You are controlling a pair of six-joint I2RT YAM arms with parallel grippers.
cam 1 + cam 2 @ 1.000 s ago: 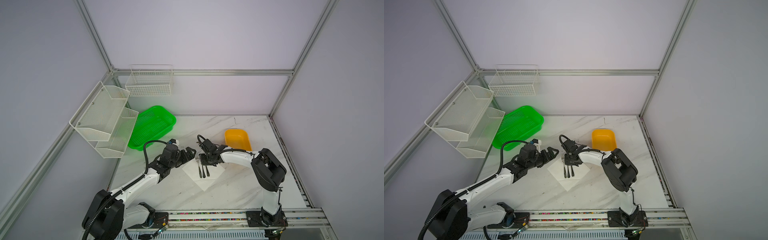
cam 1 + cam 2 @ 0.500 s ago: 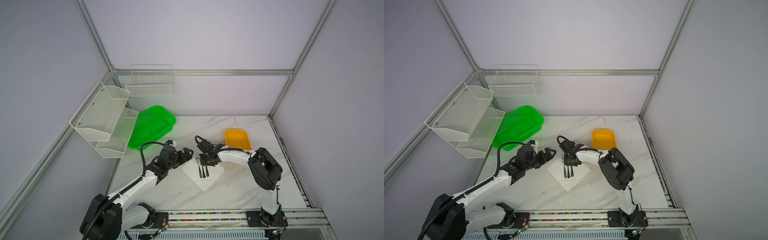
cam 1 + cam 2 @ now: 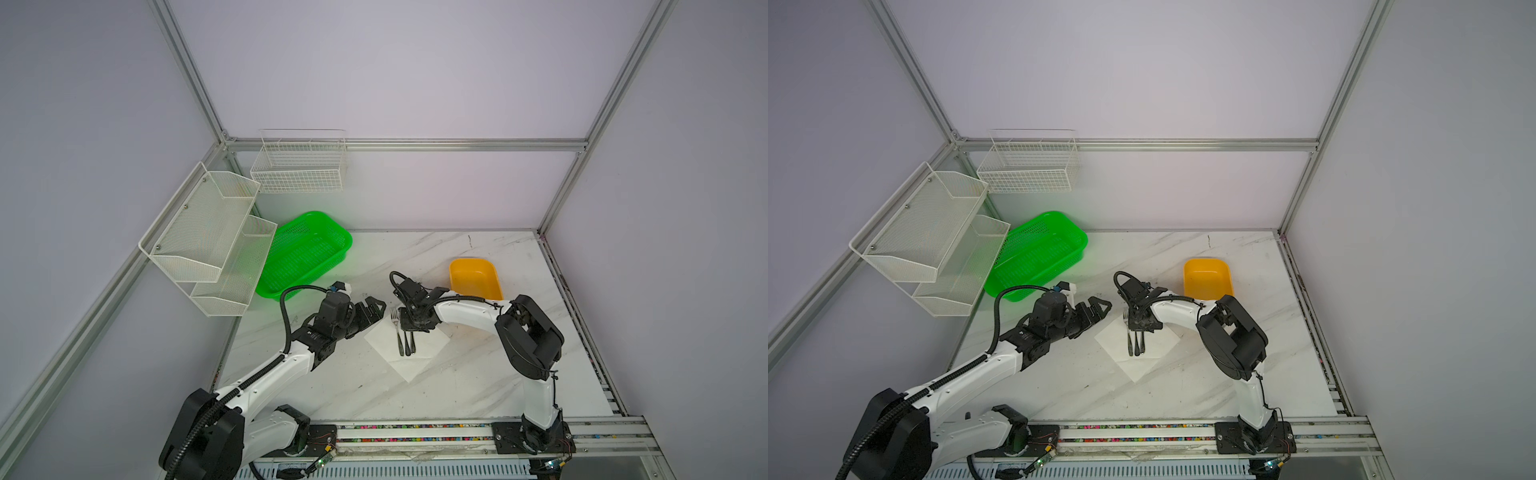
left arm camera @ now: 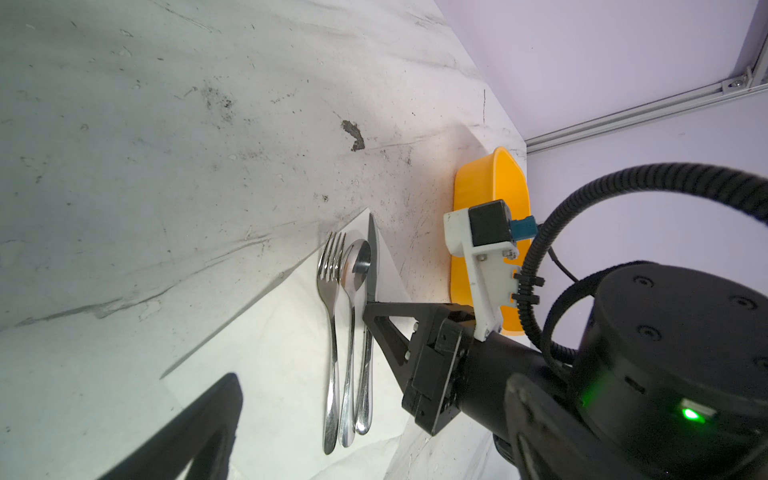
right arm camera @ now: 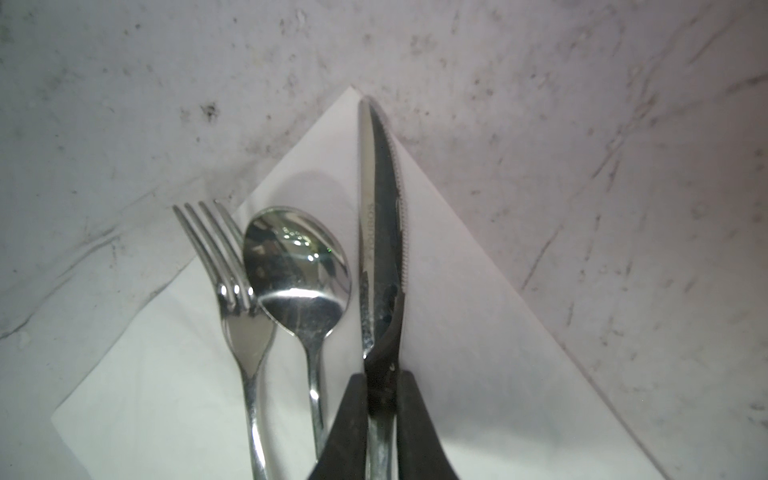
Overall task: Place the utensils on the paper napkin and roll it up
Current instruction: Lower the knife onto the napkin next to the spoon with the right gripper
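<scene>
Knife [image 5: 380, 232] | pinched by right hand [image 5: 382, 380] | on napkin [image 5: 478, 332] | left hand [image 3: 374, 314] spread

Fork [image 5: 245, 332], spoon [image 5: 297, 266], knife [image 5: 380, 232] laid side by side on napkin [image 5: 478, 332], spoon between. Napkin placed mid table [image 3: 457, 386]. Tub [image 3: 455, 274] set behind right; basket [image 3: 307, 249] behind left.

Each arm [image 3: 465, 313] has white link shells [image 3: 286, 372], black joint housings [image 3: 528, 336], ribbed black cable conduit [image 4: 673, 172], and triangular black fingers [image 4: 395, 308].

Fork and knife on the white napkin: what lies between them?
The shiny silver round-bowled spoon lies between the silver four-tined fork and the serrated silver knife, on the white paper napkin; the right wrist view shows it best.
</scene>
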